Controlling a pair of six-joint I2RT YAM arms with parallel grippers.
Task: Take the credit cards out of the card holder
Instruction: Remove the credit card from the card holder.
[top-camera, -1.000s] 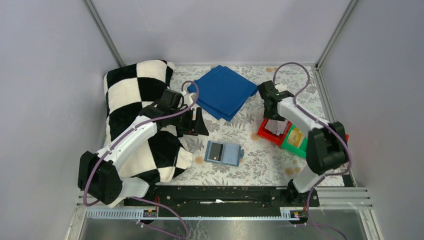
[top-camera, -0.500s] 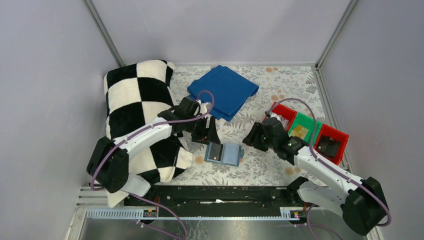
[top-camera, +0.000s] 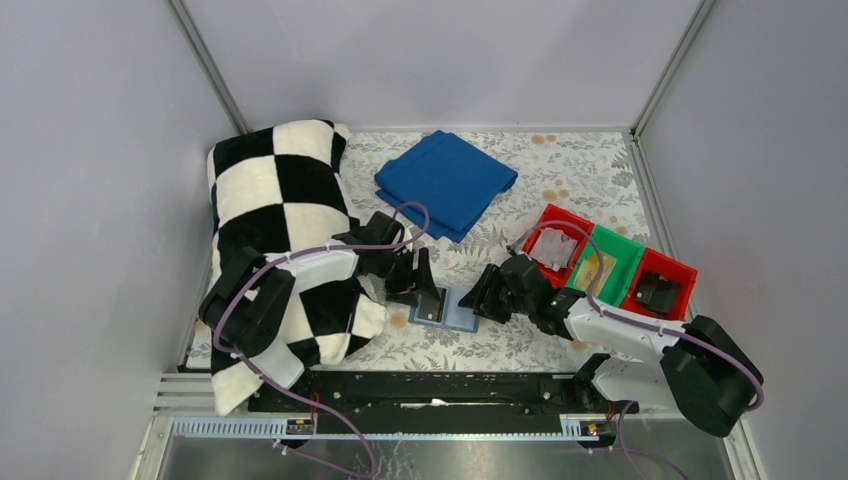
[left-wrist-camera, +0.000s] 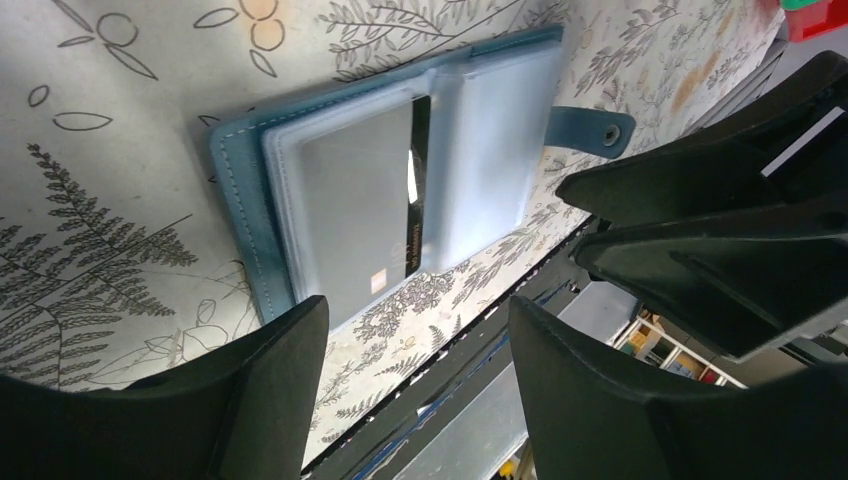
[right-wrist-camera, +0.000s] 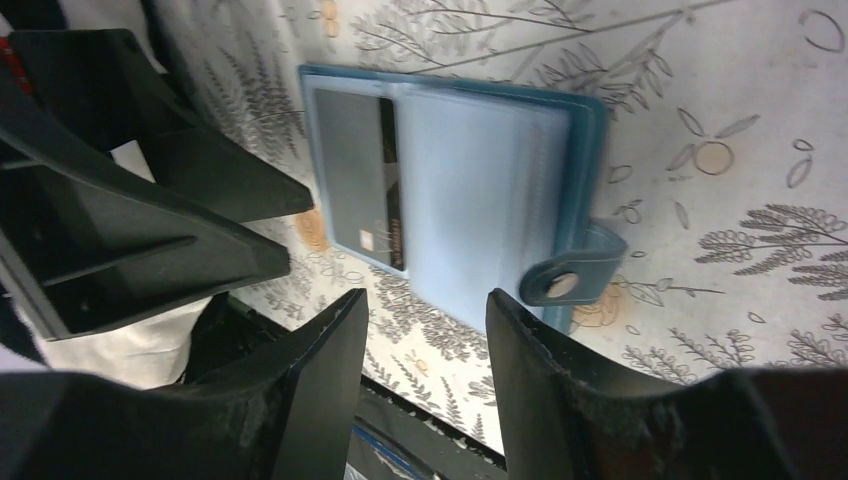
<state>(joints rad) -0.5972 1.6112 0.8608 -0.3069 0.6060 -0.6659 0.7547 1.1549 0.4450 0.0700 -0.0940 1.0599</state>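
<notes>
Left gripper: spread wide with nothing held. It hangs just past the far-left edge of the holder, and its fingers frame the holder's left page in the wrist view.
Card: a grey one is seen inside the clear sleeve of the left page, dark stripe toward the spine. Its long axis runs near to far, across the holder's length.
Holder: laid open and flat on the table between the two grippers, with its long axis left to right and the snap tab at its right edge.
Right gripper: spread wide and empty, low over the holder's right edge, just beside the tab.
Deciding relation: the card lies on the left gripper's side of the spine, so the left arm is judged nearer to it. The right gripper is judged better placed to pin the empty right page.
Bins: well to the right of the holder. What looks like a whitish card lies in the left red one and a yellowish card in the green one.
</notes>
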